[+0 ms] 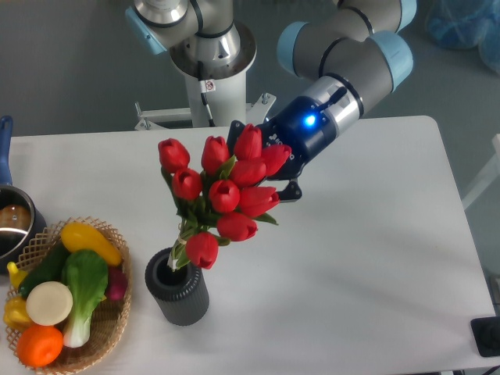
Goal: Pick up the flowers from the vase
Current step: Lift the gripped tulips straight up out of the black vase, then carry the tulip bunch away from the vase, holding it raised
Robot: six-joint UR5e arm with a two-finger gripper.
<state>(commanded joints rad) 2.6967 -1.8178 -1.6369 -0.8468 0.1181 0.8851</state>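
The flowers, a bound bunch of red tulip buds with green leaves, hang tilted above the table. Their stem ends still reach just into the mouth of the vase, a dark grey ribbed cylinder near the front left. My gripper sits behind the upper right of the bunch, shut on the flowers; the buds hide most of its fingers. A blue light glows on the wrist.
A wicker basket of toy vegetables stands left of the vase. A metal pot with a blue handle is at the far left edge. The arm's base stands behind the table. A black object sits at the front right corner.
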